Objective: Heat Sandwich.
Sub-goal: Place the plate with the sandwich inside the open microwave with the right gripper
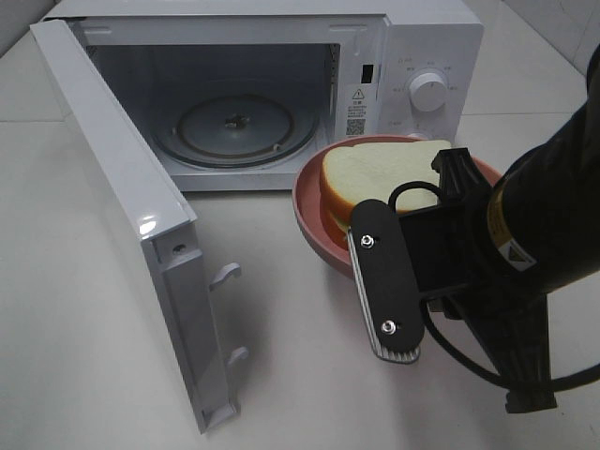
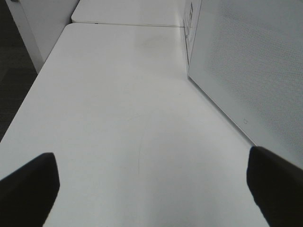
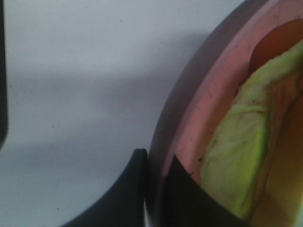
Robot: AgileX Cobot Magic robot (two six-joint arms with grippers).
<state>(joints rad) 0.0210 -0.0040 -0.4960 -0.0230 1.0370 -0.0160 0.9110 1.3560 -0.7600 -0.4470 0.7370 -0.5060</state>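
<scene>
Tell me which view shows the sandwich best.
Exterior high: the sandwich shows nearly whole on the pink plate, one corner hidden. Right wrist catches only a blurred close-up of its edge; left wrist shows none of it.

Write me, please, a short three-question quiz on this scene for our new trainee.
1. True or false: the microwave door stands open.
2. The sandwich lies: A on the glass turntable; B on the pink plate; C on the table.
3. What does the right gripper grip?
Key: 1 true; 2 B; 3 the pink plate's rim.
</scene>
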